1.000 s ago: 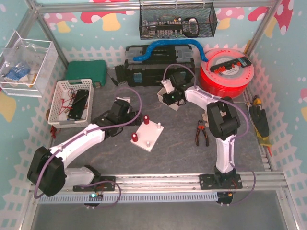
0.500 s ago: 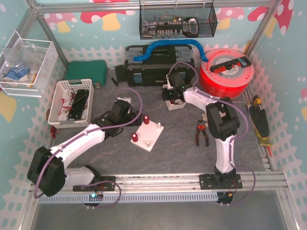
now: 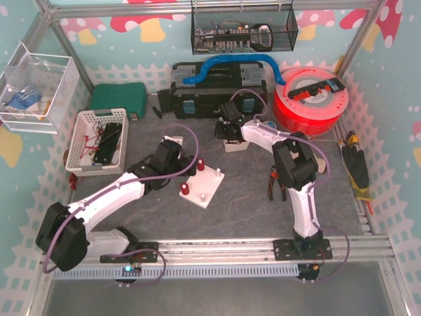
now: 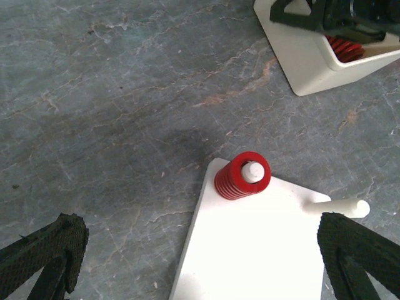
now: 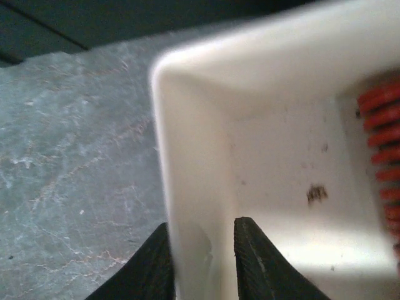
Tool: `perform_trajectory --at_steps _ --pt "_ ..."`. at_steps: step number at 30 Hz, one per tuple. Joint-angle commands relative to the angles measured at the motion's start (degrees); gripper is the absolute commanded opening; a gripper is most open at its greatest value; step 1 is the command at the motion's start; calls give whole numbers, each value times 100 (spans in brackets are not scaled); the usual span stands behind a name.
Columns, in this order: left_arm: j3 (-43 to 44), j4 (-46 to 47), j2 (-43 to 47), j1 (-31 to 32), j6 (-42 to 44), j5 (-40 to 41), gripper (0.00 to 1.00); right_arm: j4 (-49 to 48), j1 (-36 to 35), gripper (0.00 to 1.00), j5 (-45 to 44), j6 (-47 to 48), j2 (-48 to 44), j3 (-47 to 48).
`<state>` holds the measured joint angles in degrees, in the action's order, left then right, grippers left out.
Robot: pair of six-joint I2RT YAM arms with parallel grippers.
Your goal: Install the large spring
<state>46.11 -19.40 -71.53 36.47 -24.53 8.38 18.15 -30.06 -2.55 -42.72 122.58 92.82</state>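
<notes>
A white peg plate lies mid-table with two red springs on pegs and two bare pegs. In the left wrist view one red spring sits on its peg at the plate's corner, with a bare peg to the right. My left gripper is open and empty above the plate's left edge. My right gripper is partly open astride the left wall of a small white bin. A red spring lies in the bin.
A black toolbox stands behind the bin and a red spool at the back right. Pliers lie right of the plate. A white basket stands at the left and a green case behind it.
My right gripper has shifted left with the white bin's wall between its fingers. My left gripper has hardly moved.
</notes>
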Motion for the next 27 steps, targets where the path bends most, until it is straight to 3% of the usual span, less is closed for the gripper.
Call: perform_trajectory --at_steps 1,6,15,23,27 --pt "-117 75 185 20 172 201 99 601 -33 33 -70 38 2 79" --pt "-175 90 269 18 192 234 99 810 20 43 -235 418 -366 75" --pt "-240 137 356 19 227 308 99 936 153 34 -733 712 -370 39" --pt "-294 160 394 33 271 391 99 943 183 34 121 822 -340 481" --pt "-295 218 394 60 300 405 99 953 187 39 142 690 -506 527"
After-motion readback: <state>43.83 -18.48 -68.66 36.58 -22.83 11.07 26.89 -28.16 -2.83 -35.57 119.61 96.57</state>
